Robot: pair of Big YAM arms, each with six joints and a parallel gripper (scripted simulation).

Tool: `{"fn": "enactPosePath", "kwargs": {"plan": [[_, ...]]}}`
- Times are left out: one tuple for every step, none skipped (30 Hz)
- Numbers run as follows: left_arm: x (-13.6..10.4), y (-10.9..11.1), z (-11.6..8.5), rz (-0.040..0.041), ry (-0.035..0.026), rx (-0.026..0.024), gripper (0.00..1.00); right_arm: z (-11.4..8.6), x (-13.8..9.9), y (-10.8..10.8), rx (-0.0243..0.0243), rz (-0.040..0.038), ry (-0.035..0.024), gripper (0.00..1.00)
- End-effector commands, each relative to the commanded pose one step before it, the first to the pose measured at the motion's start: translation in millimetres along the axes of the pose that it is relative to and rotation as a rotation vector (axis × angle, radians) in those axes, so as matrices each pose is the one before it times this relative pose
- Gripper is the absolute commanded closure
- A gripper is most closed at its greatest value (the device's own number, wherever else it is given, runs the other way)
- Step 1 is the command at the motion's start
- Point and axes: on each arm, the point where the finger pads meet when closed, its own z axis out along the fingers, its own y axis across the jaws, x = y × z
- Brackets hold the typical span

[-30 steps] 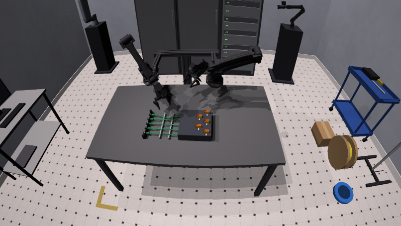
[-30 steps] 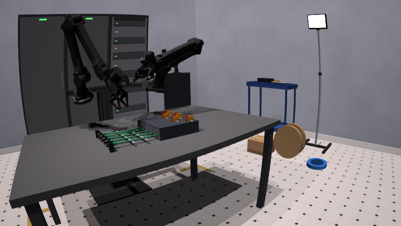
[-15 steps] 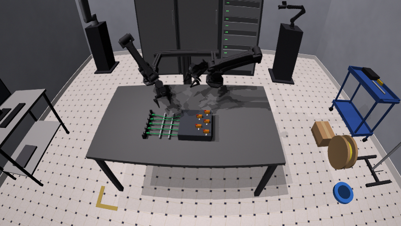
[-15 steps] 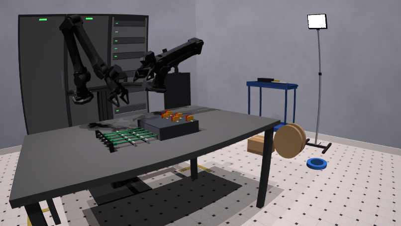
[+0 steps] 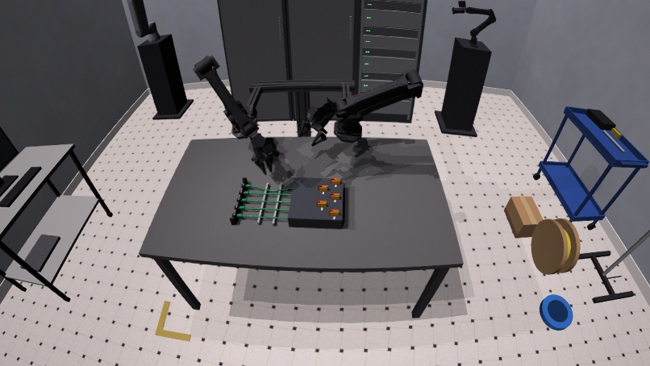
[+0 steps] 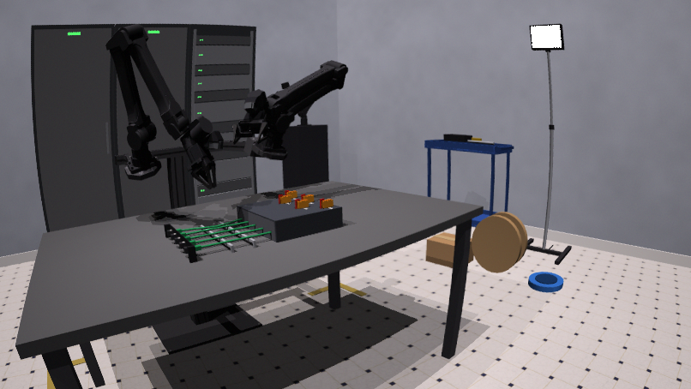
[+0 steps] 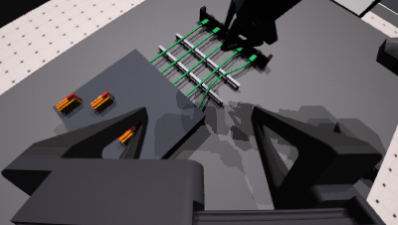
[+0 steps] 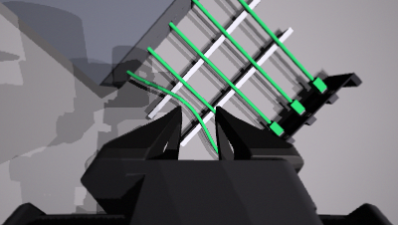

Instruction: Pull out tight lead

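Five green leads (image 5: 265, 201) run from a black plug bar (image 5: 239, 201) across two white rails into a dark box (image 5: 318, 204). The box carries five orange handles (image 5: 328, 196). The farthest lead (image 8: 174, 97) bows sideways; the others lie straight. My right gripper (image 5: 264, 164) hangs above the far end of the leads, clear of them. Its fingers stand a narrow gap apart with nothing between them; the bowed lead shows through the gap below. My left gripper (image 5: 317, 131) is open wide and empty, high behind the box; it also shows in the left wrist view (image 7: 199, 126).
The box and leads sit mid-table (image 6: 251, 227). Server racks (image 5: 318, 54) stand behind the arms. A blue cart (image 5: 591, 164), a cardboard box (image 5: 520, 215) and a wooden spool (image 5: 555, 245) stand on the floor off to one side.
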Motion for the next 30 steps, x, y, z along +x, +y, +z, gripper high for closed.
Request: {"fn": "enactPosePath", "kwargs": {"plan": [[-28.47,11.89,18.12,-0.18292,0.00459,-0.07419,0.00,21.82,-4.91,-10.92,-0.02284,-0.18777,0.06846,0.68],[0.86,4.87,5.10,-0.03355,0.01371,-0.02852,0.00,4.95,2.16,0.74,-0.01636,-0.03873,0.02059,0.68],[0.88,5.10,5.48,-0.03209,0.01357,-0.03035,0.00,5.07,1.95,0.81,-0.01680,-0.03640,0.02046,0.68],[0.00,0.00,0.00,0.00000,0.00000,0.00000,0.00,0.00,0.00,0.00,0.00000,0.00000,0.00000,0.68],[0.00,0.00,0.00,0.00000,0.00000,0.00000,0.00,0.00,0.00,0.00,0.00000,0.00000,0.00000,0.68],[0.88,5.30,6.11,-0.04497,0.01350,-0.03224,0.00,5.38,2.20,0.83,-0.01739,-0.05227,0.02282,0.68],[1.05,6.44,7.48,-0.04262,0.01476,-0.03972,0.00,6.34,2.11,0.93,-0.02030,-0.04831,0.02536,0.68],[1.01,6.25,7.49,-0.03637,0.01310,-0.03915,0.00,6.09,1.71,0.82,-0.01918,-0.04014,0.02355,0.68],[0.91,5.51,6.87,-0.03137,0.01074,-0.03503,0.00,5.37,1.32,0.66,-0.01656,-0.03381,0.02054,0.68],[0.85,4.96,6.46,-0.03068,0.00908,-0.03201,0.00,4.88,1.55,0.14,-0.01243,-0.03378,0.02121,0.68],[0.87,4.96,6.63,-0.03003,0.00835,-0.03225,0.00,4.84,1.37,0.10,-0.01198,-0.03198,0.02098,0.68],[0.90,4.91,6.75,-0.03060,0.00759,-0.03215,0.00,4.76,0.84,0.45,-0.01378,-0.03162,0.01837,0.68],[0.94,4.89,6.94,-0.03236,0.00688,-0.03227,0.00,4.74,0.81,0.44,-0.01375,-0.03402,0.01846,0.68],[1.01,5.05,7.28,-0.03152,0.00624,-0.03338,0.00,4.77,0.67,0.35,-0.01347,-0.03175,0.01848,0.68],[1.06,5.03,7.40,-0.03172,0.00544,-0.03328,0.00,4.64,0.55,0.29,-0.01292,-0.03057,0.01798,0.68],[1.11,5.04,7.55,-0.03178,0.00466,-0.03332,0.00,4.52,0.44,0.22,-0.01237,-0.02929,0.01752,0.68],[1.17,5.07,7.71,-0.03184,0.00389,-0.03344,0.00,4.39,0.35,0.15,-0.01181,-0.02795,0.01706,0.68],[1.23,5.12,7.88,-0.03193,0.00312,-0.03357,0.00,4.23,0.28,0.09,-0.01120,-0.02653,0.01652,0.68],[1.29,5.14,7.98,-0.03066,0.00231,-0.03348,0.00,4.00,0.20,0.01,-0.01033,-0.02372,0.01572,0.68],[1.29,4.99,7.77,-0.02768,0.00149,-0.03220,0.00,3.61,0.15,-0.07,-0.00900,-0.01974,0.01433,0.68],[0.00,0.00,0.00,0.00000,0.00000,0.00000,0.00,0.00,0.00,0.00,0.00000,0.00000,0.00000,0.68],[0.00,0.00,0.00,0.00000,0.00000,0.00000,0.00,0.00,0.00,0.00,0.00000,0.00000,0.00000,0.68],[1.77,6.46,10.00,-0.03343,0.00096,-0.04092,0.00,4.24,0.10,-0.18,-0.01014,-0.02081,0.01694,0.68],[1.61,5.62,8.75,-0.02734,0.00004,-0.03520,0.00,3.24,0.06,-0.24,-0.00728,-0.01391,0.01326,0.68],[1.33,4.47,7.01,-0.02052,-0.00045,-0.02778,0.00,2.14,0.04,-0.25,-0.00440,-0.00707,0.00902,0.68],[1.14,3.72,5.84,-0.01612,-0.00068,-0.02292,0.00,-0.18,-4.74,1.76,-0.00039,-0.01408,0.00143,0.68],[1.02,3.24,5.09,-0.01324,-0.00080,-0.01981,0.00,0.78,0.04,-0.23,-0.00091,0.01290,0.00359,0.68],[0.94,2.91,4.56,-0.01111,-0.00087,-0.01762,0.00,0.39,0.03,-0.17,-0.00019,0.00282,0.00193,0.68],[7.66,13.92,5.34,0.00374,0.00881,-0.03724,0.00,2.06,1.29,3.37,-0.00558,0.00024,0.00399,0.68],[0.89,2.64,4.09,-0.00836,-0.00086,-0.01609,0.00,-5.66,-1.24,-5.49,0.01397,0.00656,-0.00945,0.68]]}}
